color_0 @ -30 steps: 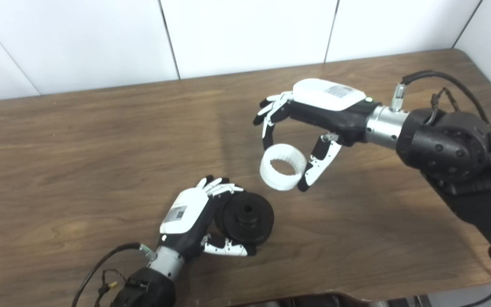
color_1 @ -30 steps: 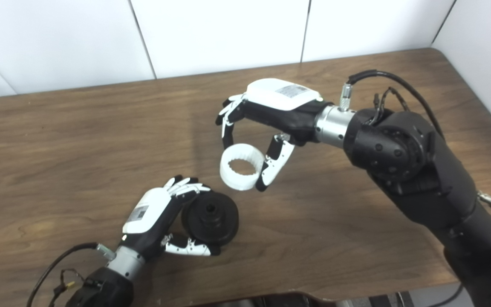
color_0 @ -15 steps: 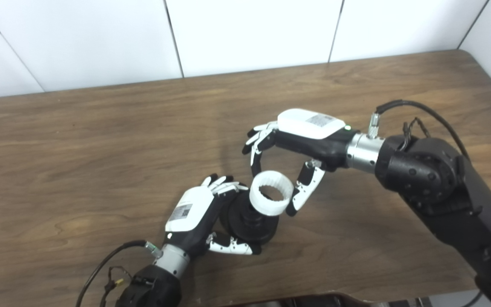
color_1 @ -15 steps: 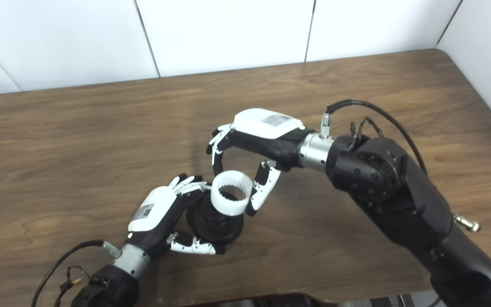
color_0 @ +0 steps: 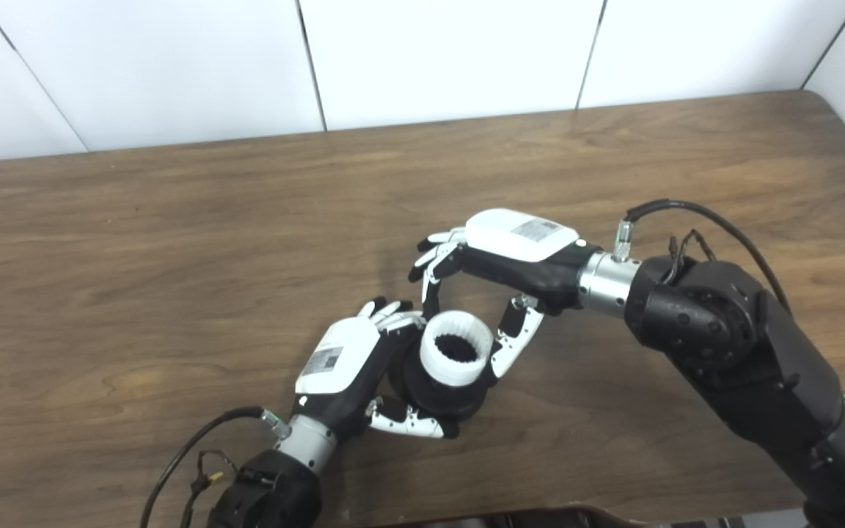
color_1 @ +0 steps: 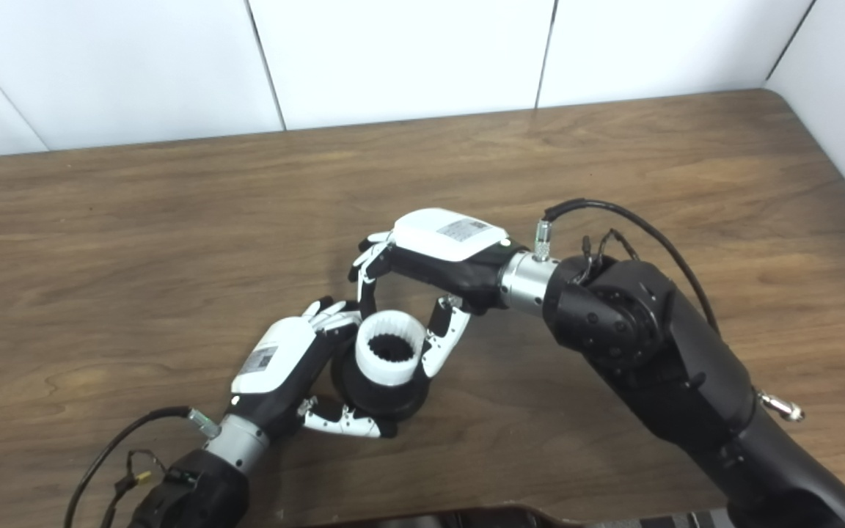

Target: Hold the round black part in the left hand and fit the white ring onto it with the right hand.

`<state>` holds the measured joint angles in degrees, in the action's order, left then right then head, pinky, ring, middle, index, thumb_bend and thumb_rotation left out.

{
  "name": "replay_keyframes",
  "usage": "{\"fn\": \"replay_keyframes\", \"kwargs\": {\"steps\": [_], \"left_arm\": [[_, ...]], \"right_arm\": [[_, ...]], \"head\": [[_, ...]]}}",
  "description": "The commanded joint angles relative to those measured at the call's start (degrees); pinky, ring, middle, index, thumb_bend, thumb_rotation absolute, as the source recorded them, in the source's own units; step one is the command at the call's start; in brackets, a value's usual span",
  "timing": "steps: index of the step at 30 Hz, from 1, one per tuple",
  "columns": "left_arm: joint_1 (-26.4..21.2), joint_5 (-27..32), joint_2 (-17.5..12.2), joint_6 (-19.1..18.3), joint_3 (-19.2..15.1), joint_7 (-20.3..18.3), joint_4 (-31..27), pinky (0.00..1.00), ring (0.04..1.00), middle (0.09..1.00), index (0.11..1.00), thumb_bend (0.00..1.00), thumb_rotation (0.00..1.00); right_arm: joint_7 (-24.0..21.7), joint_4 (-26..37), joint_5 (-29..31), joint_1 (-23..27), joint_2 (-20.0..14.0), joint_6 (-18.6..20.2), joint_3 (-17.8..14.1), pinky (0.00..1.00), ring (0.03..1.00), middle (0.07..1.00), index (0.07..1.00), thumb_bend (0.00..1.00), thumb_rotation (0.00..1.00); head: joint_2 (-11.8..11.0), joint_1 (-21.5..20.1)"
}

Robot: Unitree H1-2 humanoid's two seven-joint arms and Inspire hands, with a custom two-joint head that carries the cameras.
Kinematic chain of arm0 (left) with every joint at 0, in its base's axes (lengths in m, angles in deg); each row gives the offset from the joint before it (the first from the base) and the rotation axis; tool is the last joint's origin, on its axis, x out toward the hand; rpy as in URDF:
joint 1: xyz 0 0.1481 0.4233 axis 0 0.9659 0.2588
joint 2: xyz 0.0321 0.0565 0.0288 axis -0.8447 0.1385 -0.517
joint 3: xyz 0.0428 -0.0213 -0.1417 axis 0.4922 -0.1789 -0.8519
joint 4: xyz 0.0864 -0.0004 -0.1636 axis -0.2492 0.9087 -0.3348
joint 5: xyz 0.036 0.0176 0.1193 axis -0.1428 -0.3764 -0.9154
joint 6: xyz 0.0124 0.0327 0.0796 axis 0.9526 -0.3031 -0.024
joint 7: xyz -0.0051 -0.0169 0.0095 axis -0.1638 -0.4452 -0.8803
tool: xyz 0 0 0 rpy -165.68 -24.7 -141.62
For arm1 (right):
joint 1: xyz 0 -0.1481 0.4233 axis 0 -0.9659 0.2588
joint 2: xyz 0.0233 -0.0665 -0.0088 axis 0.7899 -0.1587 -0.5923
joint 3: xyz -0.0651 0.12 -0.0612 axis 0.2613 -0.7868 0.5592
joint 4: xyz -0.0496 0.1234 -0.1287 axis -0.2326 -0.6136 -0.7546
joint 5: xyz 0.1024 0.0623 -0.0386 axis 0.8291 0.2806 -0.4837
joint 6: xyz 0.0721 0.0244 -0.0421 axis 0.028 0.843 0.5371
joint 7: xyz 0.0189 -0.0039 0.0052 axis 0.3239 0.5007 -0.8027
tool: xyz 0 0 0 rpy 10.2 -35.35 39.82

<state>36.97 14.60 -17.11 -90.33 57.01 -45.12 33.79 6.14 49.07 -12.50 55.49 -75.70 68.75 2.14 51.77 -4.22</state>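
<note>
The round black part rests near the table's front edge, gripped by my left hand, whose fingers curl over its far rim and whose thumb lies under its near rim. The white ring, toothed inside, sits on the black part's raised hub. My right hand is shut on the ring, fingers on its far side and thumb on its right side. In the right eye view the ring covers the hub, with the black part showing below it.
The brown wooden table ends at a white tiled wall at the back. My right arm crosses the table's right front; a black cable loops from my left wrist.
My right hand has carried the white ring down and to the left, from above the table onto the black part's hub. The left hand holds the black part still. The camera has shifted a little.
</note>
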Motion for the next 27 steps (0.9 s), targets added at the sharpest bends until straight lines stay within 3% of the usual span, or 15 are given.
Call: {"fn": "replay_keyframes", "kwargs": {"steps": [1, 12, 27], "left_arm": [[-0.6, -0.2, 0.4, -0.4, 0.8, -1.7, -0.8, 1.0, 0.915, 0.83, 0.484, 0.52, 0.06], [-0.9, -0.4, 0.8, -0.5, 1.3, -1.1, -0.4, 1.0, 0.91, 0.829, 0.484, 0.52, 0.07], [-0.9, -0.8, 0.6, -0.9, 1.5, -1.6, -0.9, 1.0, 0.912, 0.831, 0.485, 0.52, 0.06]], "right_arm": [[1.2, 0.1, -0.1, 0.8, 0.3, -1.7, -0.3, 0.93, 0.925, 0.818, 0.481, 0.53, 0.14], [1.7, 0.6, -4.0, -0.6, 0.6, -5.8, 1.4, 0.94, 0.931, 0.823, 0.481, 0.53, 0.14], [0.7, 0.1, -4.5, -1.9, 0.7, -6.2, 0.9, 0.93, 0.917, 0.818, 0.486, 0.53, 0.14]], "head": [[0.1, 0.0], [0.1, 0.4], [0.3, 0.4]]}}
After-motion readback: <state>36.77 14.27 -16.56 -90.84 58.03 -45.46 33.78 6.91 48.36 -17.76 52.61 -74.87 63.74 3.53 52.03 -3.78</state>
